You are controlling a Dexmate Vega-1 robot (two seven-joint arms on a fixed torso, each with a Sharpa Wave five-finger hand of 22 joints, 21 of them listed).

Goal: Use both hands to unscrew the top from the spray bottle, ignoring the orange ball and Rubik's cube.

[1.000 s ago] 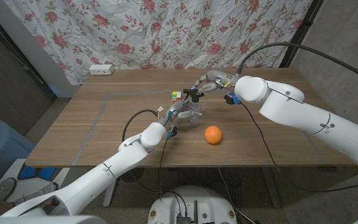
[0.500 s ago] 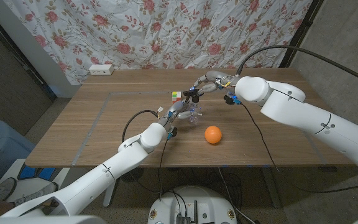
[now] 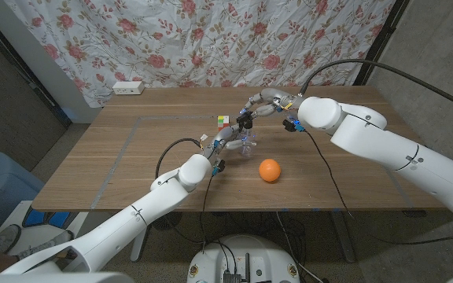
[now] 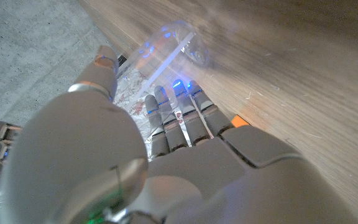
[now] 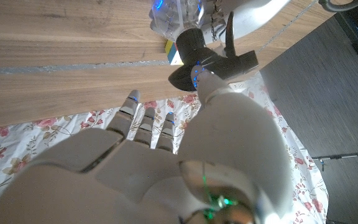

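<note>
The clear spray bottle (image 3: 247,145) stands tilted on the table just left of centre, with my left hand (image 3: 225,142) gripping its body from the near left. In the left wrist view the left fingers (image 4: 178,118) wrap against the clear bottle (image 4: 170,45). Its black spray top (image 3: 245,120) points up and back. My right hand (image 3: 263,105) reaches in from the right and holds that top at its fingertips. In the right wrist view the thumb (image 5: 211,84) presses on the black top (image 5: 191,46) above the bottle (image 5: 174,14), while the other fingers (image 5: 143,121) stay spread beside it.
A Rubik's cube (image 3: 223,120) sits just behind and left of the bottle, close to the spray top. An orange ball (image 3: 269,170) lies near and to the right of the bottle. A white power strip (image 3: 128,87) rests at the table's far left edge.
My right hand's fingertips have shifted slightly on the black top, which has turned a little. The left hand and the bottle body stay where they were.
</note>
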